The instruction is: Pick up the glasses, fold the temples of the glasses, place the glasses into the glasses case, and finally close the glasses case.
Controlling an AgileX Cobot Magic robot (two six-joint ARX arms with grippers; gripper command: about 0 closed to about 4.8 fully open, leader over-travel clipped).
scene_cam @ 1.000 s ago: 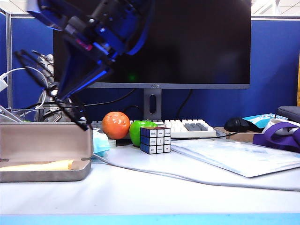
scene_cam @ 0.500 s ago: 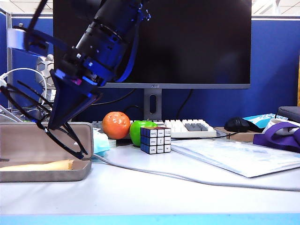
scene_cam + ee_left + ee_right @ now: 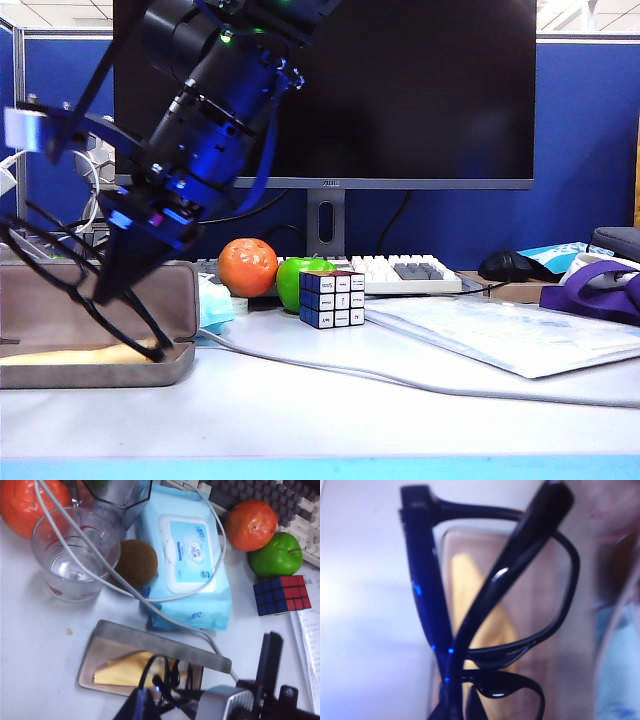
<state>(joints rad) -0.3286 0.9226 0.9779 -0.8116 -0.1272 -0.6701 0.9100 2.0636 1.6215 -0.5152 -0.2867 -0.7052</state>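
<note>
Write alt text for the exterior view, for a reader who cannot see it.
The right gripper, reaching across to the left, holds the black glasses low over the open grey glasses case with its yellow cloth. Behind stand an orange, green apple, puzzle cube, keyboard and dark monitor.

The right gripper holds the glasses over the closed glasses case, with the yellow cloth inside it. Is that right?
Not quite: the glasses case is open, not closed; the exterior view shows its lid standing up. The rest holds: the right gripper holds the glasses over it, with the yellow cloth inside.
</note>
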